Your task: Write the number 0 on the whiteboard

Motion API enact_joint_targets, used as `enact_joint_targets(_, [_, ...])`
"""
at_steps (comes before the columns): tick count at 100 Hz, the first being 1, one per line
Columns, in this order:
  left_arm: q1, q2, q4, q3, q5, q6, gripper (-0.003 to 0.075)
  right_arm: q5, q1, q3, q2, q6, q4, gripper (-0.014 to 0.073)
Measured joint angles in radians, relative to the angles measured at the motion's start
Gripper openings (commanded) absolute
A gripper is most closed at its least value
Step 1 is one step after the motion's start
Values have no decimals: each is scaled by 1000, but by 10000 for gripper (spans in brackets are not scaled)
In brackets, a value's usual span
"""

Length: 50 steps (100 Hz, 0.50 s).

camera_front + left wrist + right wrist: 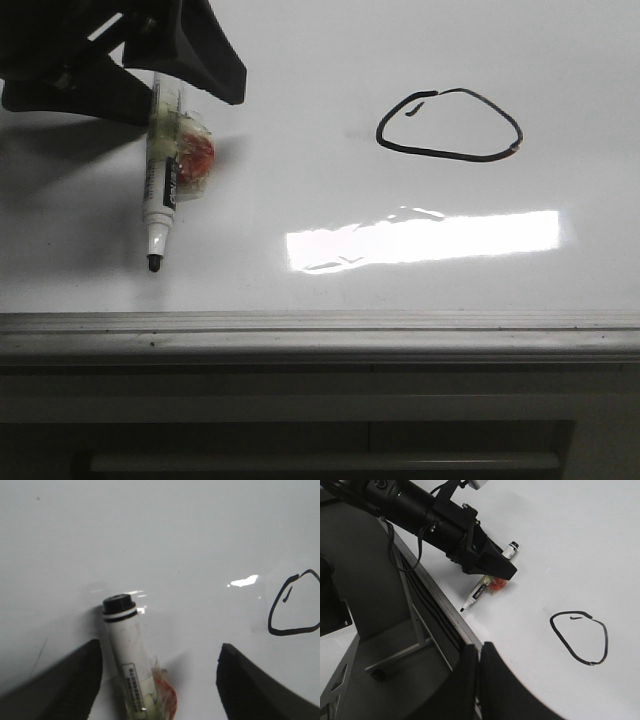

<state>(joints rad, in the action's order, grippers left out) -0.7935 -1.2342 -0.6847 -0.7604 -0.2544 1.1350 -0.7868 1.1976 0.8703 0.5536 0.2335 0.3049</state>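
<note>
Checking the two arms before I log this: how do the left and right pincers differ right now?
The left pincer is open, fingers spread above the marker lying on the whiteboard; the right pincer is shut and holds nothing. Left hangs over the board, right near its edge. Both have dark fingers.

I see the number 0 (450, 125) drawn in black on the whiteboard (320, 60), right of centre, a wide loop with a stray tick inside its upper left. My left tool (150, 70) sits dark at upper left over a white marker (163, 180) lying flat, uncapped tip toward the grey edge, orange-stained tape round its barrel. Bright light patch (425, 238) below the loop.
</note>
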Motion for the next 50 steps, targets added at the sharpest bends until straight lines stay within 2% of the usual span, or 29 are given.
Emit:
enact_joint_targets(21, [0, 4, -33, -4, -9, 0, 517, 0, 0, -1, 0, 2, 2, -47])
enact_joint_targets(35, [2, 45, -64, -27, -85, 0, 516, 22, 0, -1, -1, 2, 25, -47])
enact_joint_targets(50, [2, 187, -87, -48, -149, 0, 505, 51, 0, -4, -6, 2, 99, -47])
